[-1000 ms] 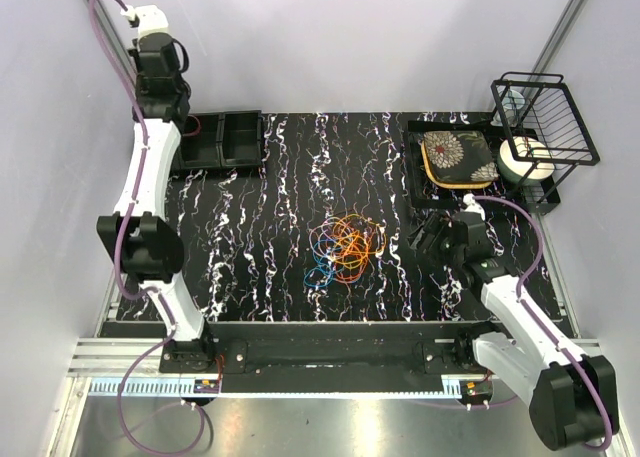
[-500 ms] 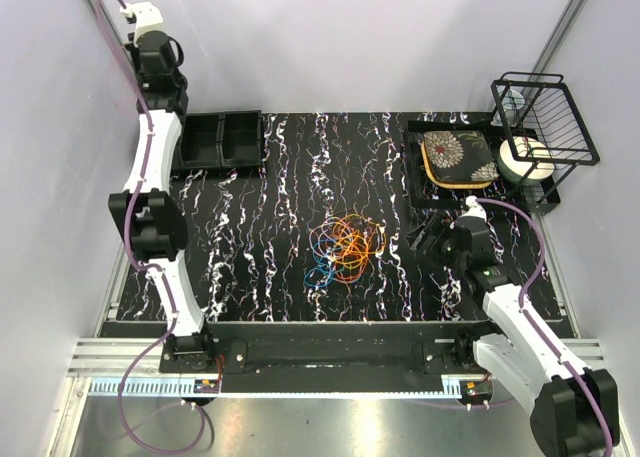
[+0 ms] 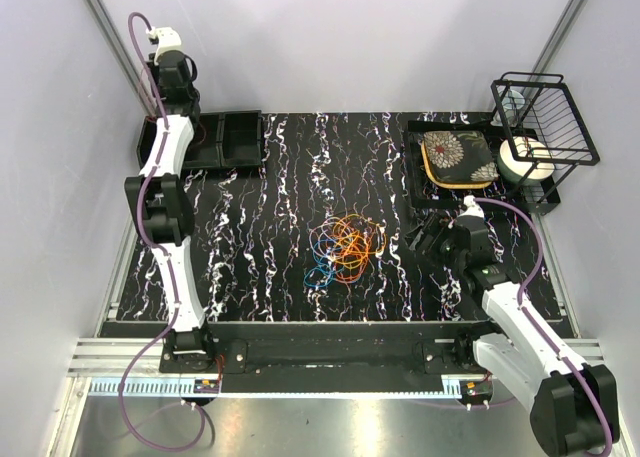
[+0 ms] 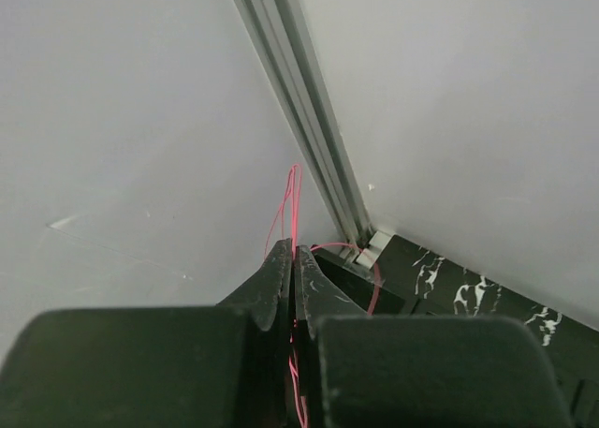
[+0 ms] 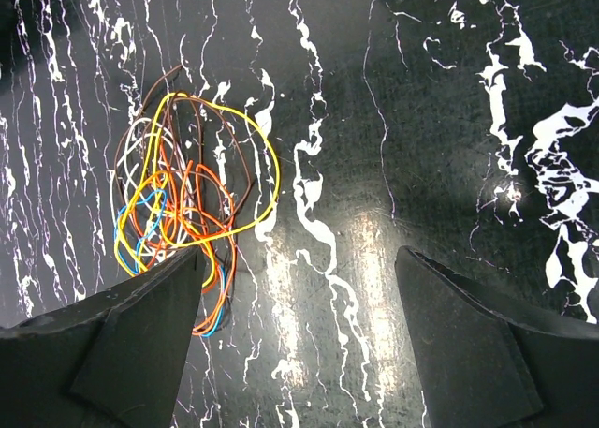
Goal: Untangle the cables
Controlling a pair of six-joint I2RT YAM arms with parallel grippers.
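Note:
A tangle of thin cables [image 3: 343, 247], orange, yellow, blue, brown and whitish, lies in the middle of the black marbled table. My left gripper [image 4: 291, 253] is shut on a thin red cable [image 4: 292, 203] and holds it high in the back left corner, above the black bin [image 3: 225, 137]. In the top view its fingers are hidden behind the arm. My right gripper [image 5: 298, 252] is open and empty, low over the table just right of the tangle [image 5: 182, 203]. It also shows in the top view [image 3: 425, 235].
A black tray with a floral plate [image 3: 457, 157] sits at the back right. A black wire rack [image 3: 545, 117] and a white roll [image 3: 527, 157] stand beside it. An aluminium post [image 4: 299, 100] and grey walls close the back left corner.
My left arm has swung right and a little toward the front, carrying the red cable over the bin. The right arm and the tangle have hardly moved.

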